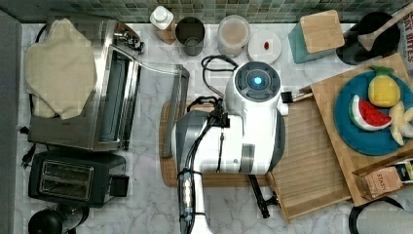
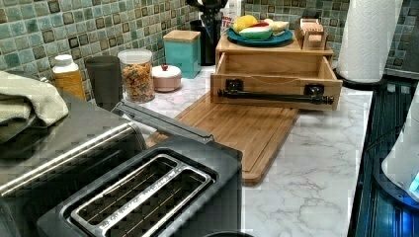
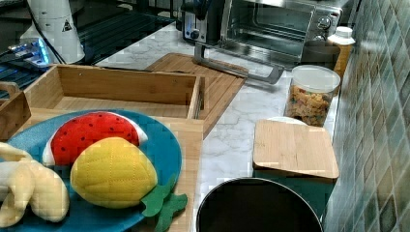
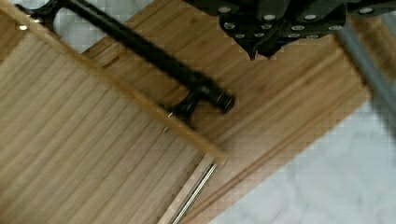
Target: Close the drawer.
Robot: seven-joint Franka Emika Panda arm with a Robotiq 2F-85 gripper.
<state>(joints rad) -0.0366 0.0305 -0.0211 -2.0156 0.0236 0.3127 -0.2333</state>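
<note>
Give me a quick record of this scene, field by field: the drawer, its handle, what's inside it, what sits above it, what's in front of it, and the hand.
drawer: pulled out, open
handle: black bar across the drawer's front edge
drawer contents: nothing visible inside; ribbed wood bottom shows
above the drawer: wooden slab carrying a blue plate of toy fruit
in front of the drawer: bamboo cutting board on the marble counter
hand: over the cutting board near one end of the handle, not touching it; all but shut

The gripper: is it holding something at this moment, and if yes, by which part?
Nothing is held. The gripper hangs shut above the cutting board, apart from the drawer and its black handle.
</note>
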